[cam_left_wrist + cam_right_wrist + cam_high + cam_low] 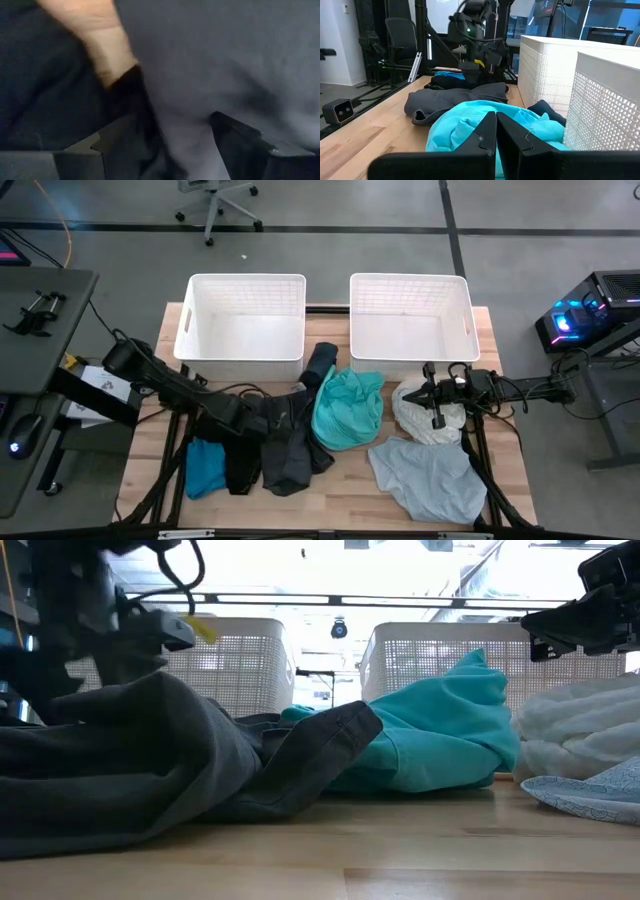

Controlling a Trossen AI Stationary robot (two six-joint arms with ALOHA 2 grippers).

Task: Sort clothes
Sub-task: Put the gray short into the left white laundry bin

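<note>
From above, the left claw is sunk in the charcoal garment; the right claw, clenched and empty, hangs over the white garment. Level across the worktop, charcoal folds hide the left claw. In the left wrist view, the fingers rest open around grey cloth. The right wrist view shows the teal garment beyond.

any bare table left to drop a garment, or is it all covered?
Free: both white baskets are empty. Bare wood shows along the front edge between the charcoal garment and the pale blue garment. Crowded: the middle band, from the turquoise garment across the teal garment to the white garment.
</note>
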